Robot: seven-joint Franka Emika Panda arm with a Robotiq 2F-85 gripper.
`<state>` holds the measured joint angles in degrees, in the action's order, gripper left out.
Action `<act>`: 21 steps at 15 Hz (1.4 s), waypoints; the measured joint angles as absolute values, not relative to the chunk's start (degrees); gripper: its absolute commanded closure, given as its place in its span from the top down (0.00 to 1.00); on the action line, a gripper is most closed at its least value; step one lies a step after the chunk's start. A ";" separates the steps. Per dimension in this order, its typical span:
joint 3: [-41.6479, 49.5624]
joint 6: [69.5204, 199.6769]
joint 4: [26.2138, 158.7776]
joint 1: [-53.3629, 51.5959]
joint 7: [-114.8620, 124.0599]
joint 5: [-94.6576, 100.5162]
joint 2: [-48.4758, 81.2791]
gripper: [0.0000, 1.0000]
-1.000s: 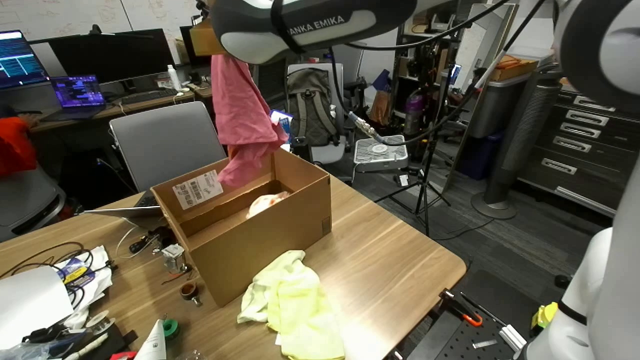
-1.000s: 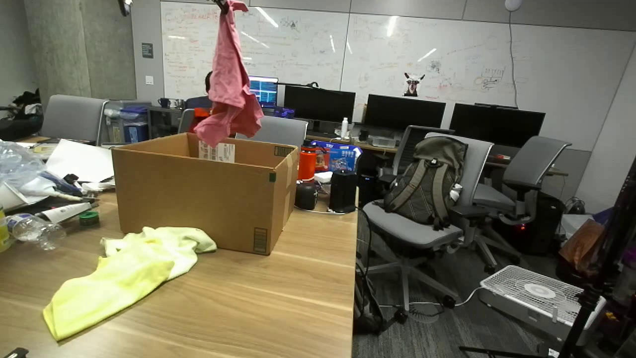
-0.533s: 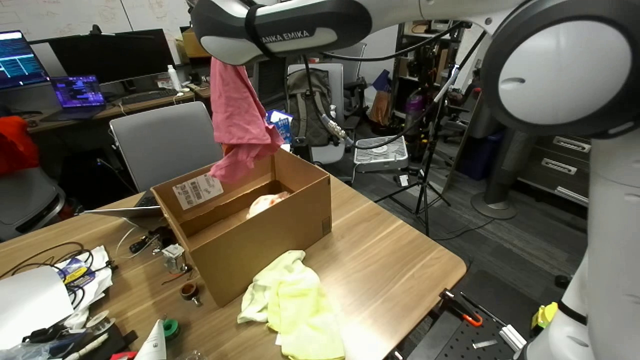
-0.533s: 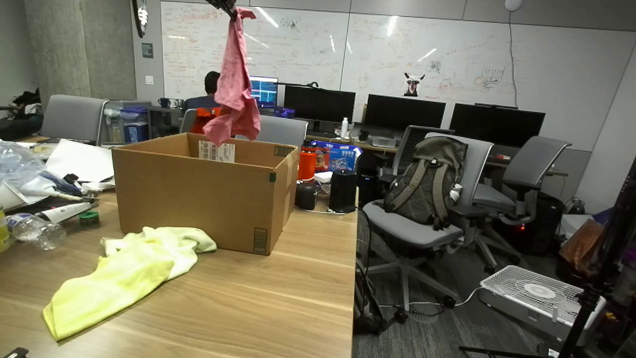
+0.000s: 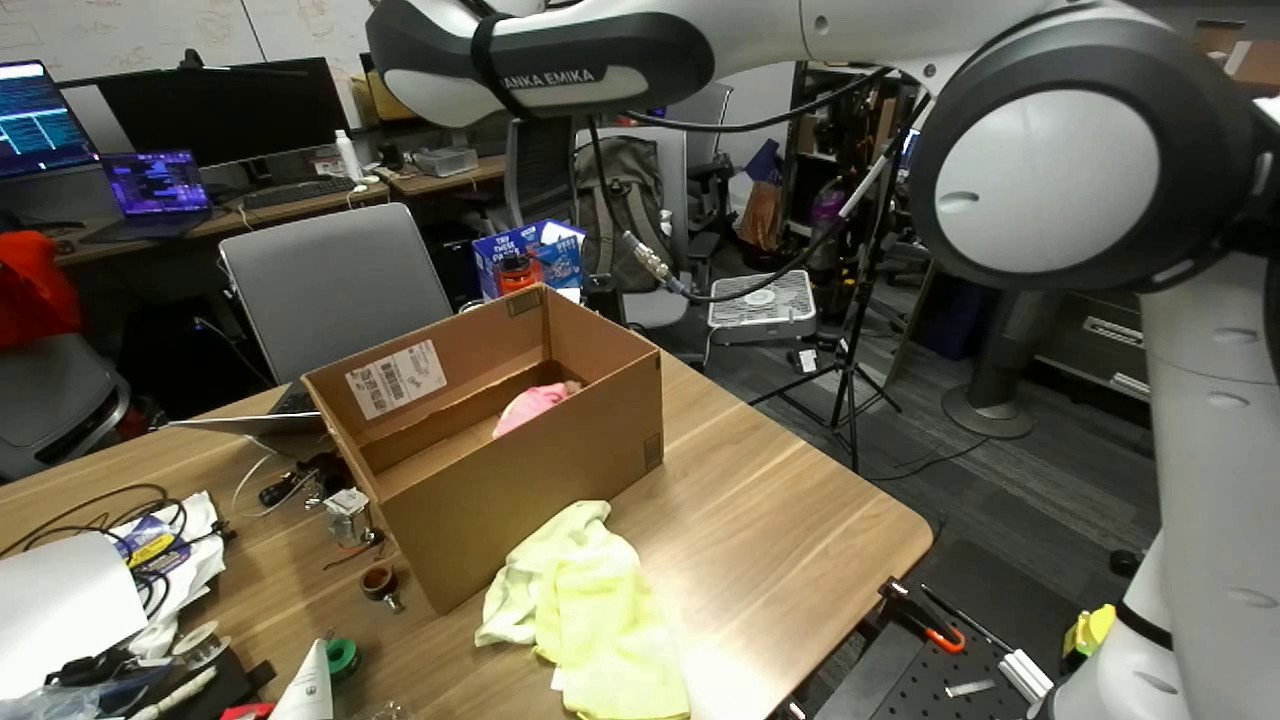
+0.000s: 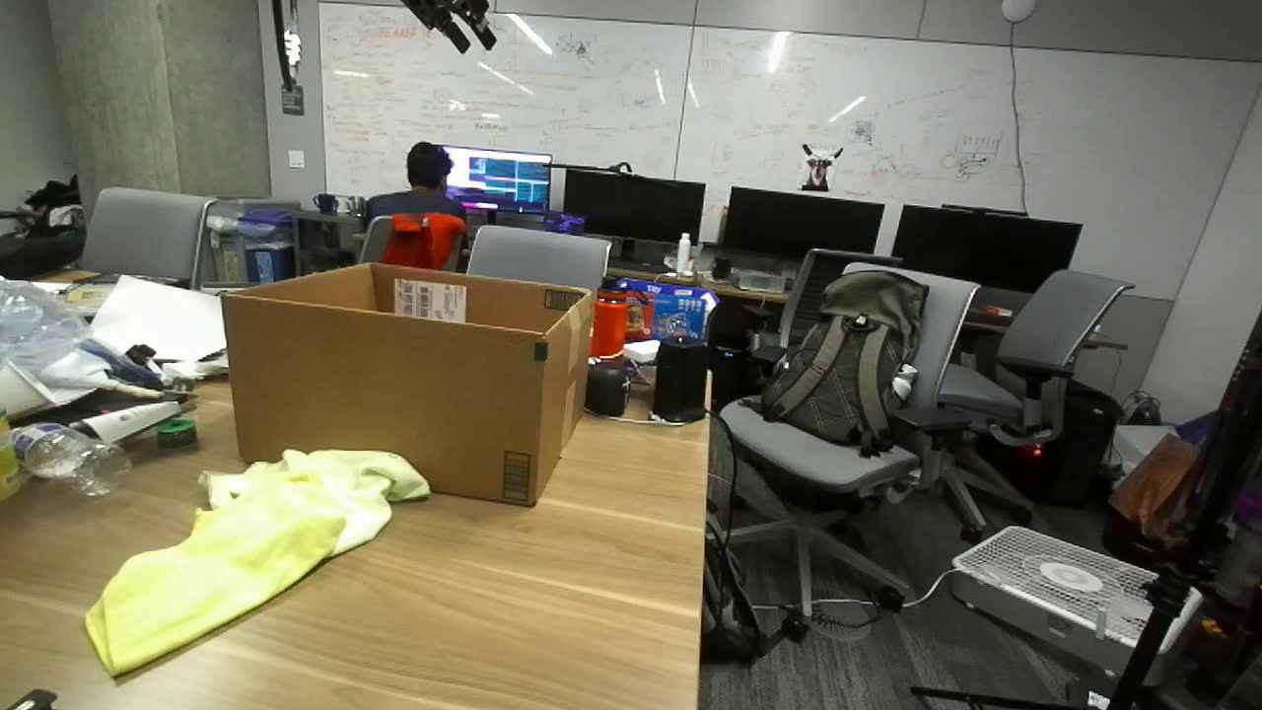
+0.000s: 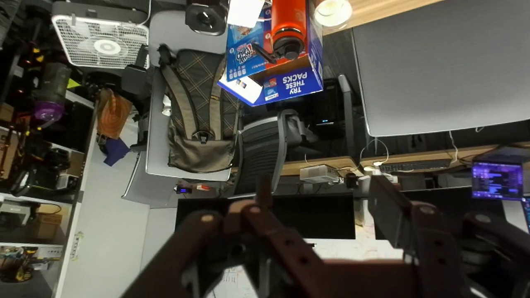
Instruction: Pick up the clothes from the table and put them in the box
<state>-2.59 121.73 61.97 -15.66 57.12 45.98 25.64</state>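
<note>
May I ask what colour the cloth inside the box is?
The visible cloth is mostly pink, clearest in an exterior view.

The table (image 5: 790,500) is smooth wood grain, glossy toward one edge; the box (image 5: 530,490) is matt cardboard with a paper label (image 5: 396,380); the yellow garment (image 5: 600,620) and pink garment (image 5: 530,405) are matt cloth

Box (image 5: 520,490) on table (image 5: 780,530), clothing (image 5: 530,406) in it. Garment (image 5: 600,625) on table, before box in both exterior views.
</note>
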 measured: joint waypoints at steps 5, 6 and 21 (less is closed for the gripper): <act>-3.31 116.80 61.99 -15.65 53.35 43.94 25.51 1.00; -3.62 115.70 62.10 -15.64 52.17 42.86 25.38 1.00; -5.23 106.48 80.44 -11.90 38.91 28.94 12.13 1.00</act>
